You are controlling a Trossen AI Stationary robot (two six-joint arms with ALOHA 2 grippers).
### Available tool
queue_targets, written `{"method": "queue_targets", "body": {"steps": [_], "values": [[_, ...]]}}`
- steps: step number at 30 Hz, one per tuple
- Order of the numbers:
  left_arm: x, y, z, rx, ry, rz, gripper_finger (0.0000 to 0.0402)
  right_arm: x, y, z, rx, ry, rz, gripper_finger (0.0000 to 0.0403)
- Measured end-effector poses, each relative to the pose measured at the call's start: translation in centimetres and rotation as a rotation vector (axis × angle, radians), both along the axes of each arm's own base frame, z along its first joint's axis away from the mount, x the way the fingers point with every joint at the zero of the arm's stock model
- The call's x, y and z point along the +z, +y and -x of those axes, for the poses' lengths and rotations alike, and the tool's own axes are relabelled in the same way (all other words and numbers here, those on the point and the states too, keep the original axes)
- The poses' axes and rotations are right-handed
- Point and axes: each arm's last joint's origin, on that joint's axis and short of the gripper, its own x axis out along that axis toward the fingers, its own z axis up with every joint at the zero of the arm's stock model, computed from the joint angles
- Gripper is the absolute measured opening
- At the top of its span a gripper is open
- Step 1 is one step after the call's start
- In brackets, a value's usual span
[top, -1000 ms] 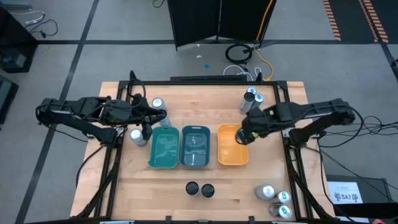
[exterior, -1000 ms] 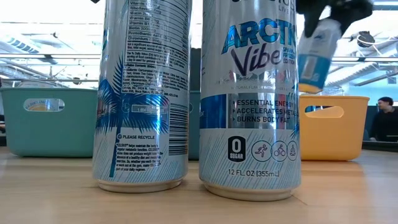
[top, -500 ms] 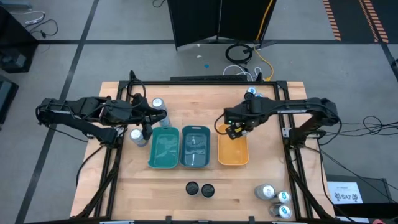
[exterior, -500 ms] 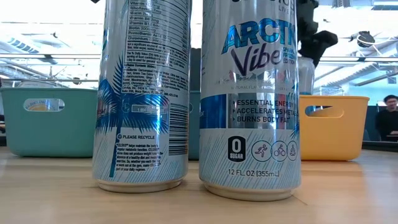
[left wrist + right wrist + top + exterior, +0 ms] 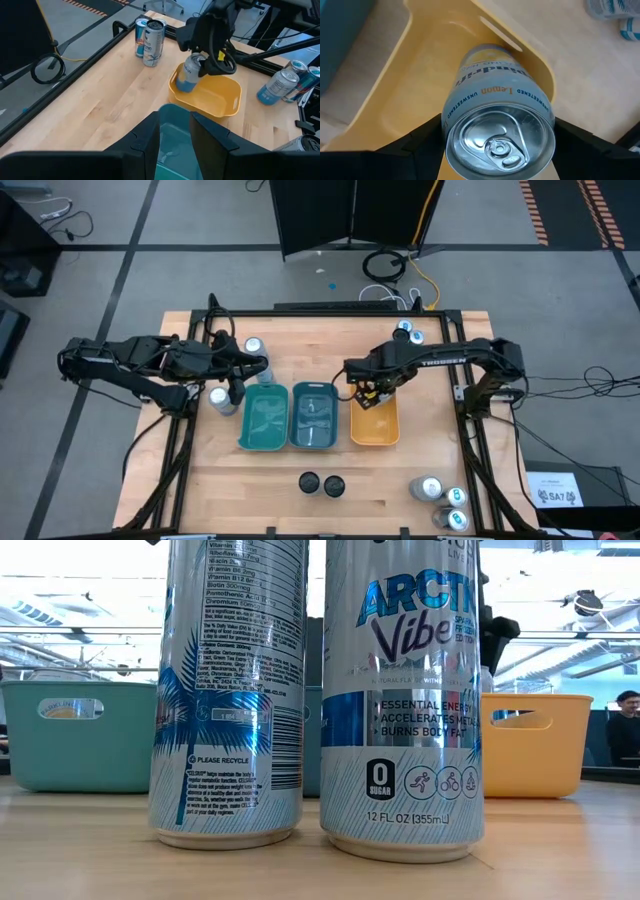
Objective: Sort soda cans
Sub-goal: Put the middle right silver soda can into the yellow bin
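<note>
The right gripper (image 5: pixel 372 387) hangs over the far end of the orange tray (image 5: pixel 375 430), its fingers clamped on the sides of a silver soda can (image 5: pixel 499 130) marked "Lemon". The left wrist view shows that held can (image 5: pixel 190 74) tilted, its lower end above the tray's inner floor, and the pictures do not settle whether it touches the tray.

The left gripper (image 5: pixel 262 369) waits with its fingers partly open and nothing between them, well to the left of the orange tray, above the far edge of the teal tray (image 5: pixel 263 420). A grey-blue tray (image 5: pixel 315 418) sits between the teal one and the orange one.

Other soda cans stand around the orange tray:
- 3 cans (image 5: pixel 407 334) beyond its far end, near the table edge
- 2 dark-topped cans (image 5: pixel 321 483) on the near side
- 3 cans (image 5: pixel 441 500) at the near right corner
- 2 cans (image 5: pixel 224 399) left of the teal tray
</note>
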Motion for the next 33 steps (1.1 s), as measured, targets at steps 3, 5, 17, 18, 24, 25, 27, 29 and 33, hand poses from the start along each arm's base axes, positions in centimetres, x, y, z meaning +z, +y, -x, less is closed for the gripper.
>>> {"method": "queue_targets", "body": {"steps": [3,5,17,18,24,25,27,29,33], "values": [[0.0,0.0,0.0,0.000,0.000,0.000,0.0116,0.1,-0.3,0.1,0.011,-0.007,-0.010,0.0281],[0.0,0.0,0.0,0.000,0.000,0.000,0.0116,0.1,-0.5,0.1,0.011,-0.007,-0.012,0.0281],[0.0,0.0,0.0,0.000,-0.001,0.001,0.0116,0.1,-0.4,0.1,0.060,-0.010,-0.041,0.0281],[0.0,0.0,0.0,0.000,-0.001,0.001,0.0116,0.1,-0.4,0.1,0.064,-0.009,-0.039,0.0281],[0.0,0.0,0.0,0.000,-0.001,0.001,0.0116,-0.3,-0.4,-0.2,0.114,0.005,-0.039,0.0282],[0.0,0.0,0.0,0.000,-0.001,0.001,0.0116,-0.6,-0.4,-0.3,0.127,0.016,-0.041,0.0282],[0.0,0.0,0.0,0.000,-0.001,0.001,0.0116,-1.3,-0.4,-0.6,0.148,0.039,-0.047,0.0282],[0.0,0.0,0.0,0.000,-0.001,0.002,0.0116,-1.5,-0.4,-0.7,0.153,0.048,-0.049,0.0282],[0.0,0.0,0.0,0.000,-0.001,0.001,0.0116,-1.6,-0.4,-0.8,0.154,0.051,-0.050,0.0282]]}}
